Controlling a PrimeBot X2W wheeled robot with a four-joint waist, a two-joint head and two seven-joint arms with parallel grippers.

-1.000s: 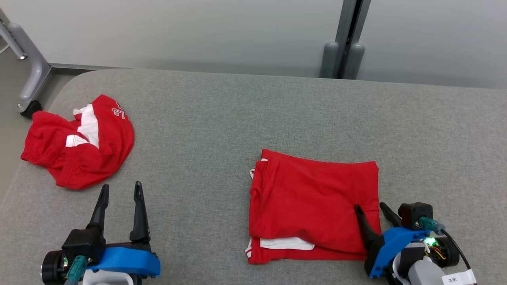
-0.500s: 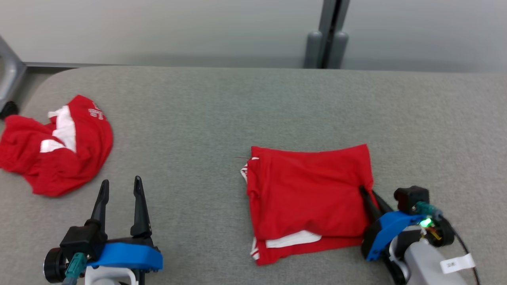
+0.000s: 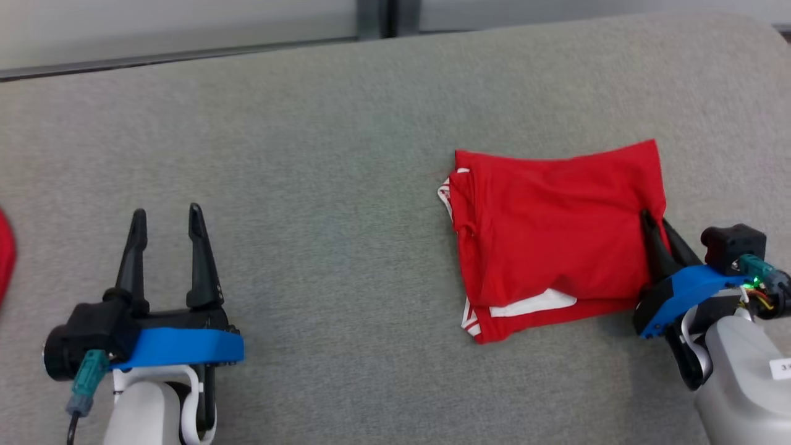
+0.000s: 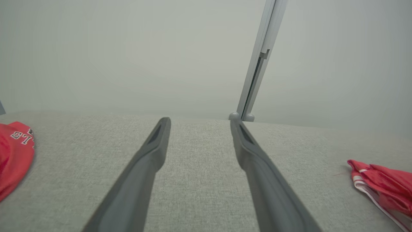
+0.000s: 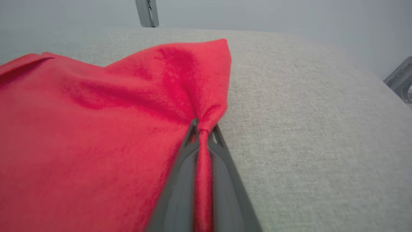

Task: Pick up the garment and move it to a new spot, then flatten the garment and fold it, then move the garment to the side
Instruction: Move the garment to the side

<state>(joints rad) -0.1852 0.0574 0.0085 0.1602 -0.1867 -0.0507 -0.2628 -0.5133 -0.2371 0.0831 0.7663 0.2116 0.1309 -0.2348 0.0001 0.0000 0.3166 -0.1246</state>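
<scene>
now, grey surface (image 3: 321, 123): a wide padded top in felt-like cloth; it bears everything we speak of
folded garment (image 3: 556, 228): red, lying as a rough rectangle on the right half of the surface, in several layers, with white trim (image 3: 531, 304) peeping out along its near edge
step in hand: we judge the folding done and the last step under way, moving the garment to the side; the cloth lies on the surface, gathered up only where it is pinched
next move: we would draw the pinched edge sideways, low and slow, so the layers slide together; a quick tug could peel the top layer off and undo the fold
right arm (image 3: 735, 358): comes in from the lower right corner of the head view, forearm pale, wrist low over the surface, fingers pointing up and a little left at the garment's right edge
right gripper (image 3: 655, 217): clamped on a bunched tuck of red cloth at that edge; in the right wrist view the cloth runs pinched between the two fingers (image 5: 180, 180)
left gripper (image 3: 167, 211): spread wide and holding nothing, at the lower left, well apart from the folded garment
other red cloth (image 4: 13, 158): a second garment with white lettering, far off at the left, touched by neither gripper
</scene>
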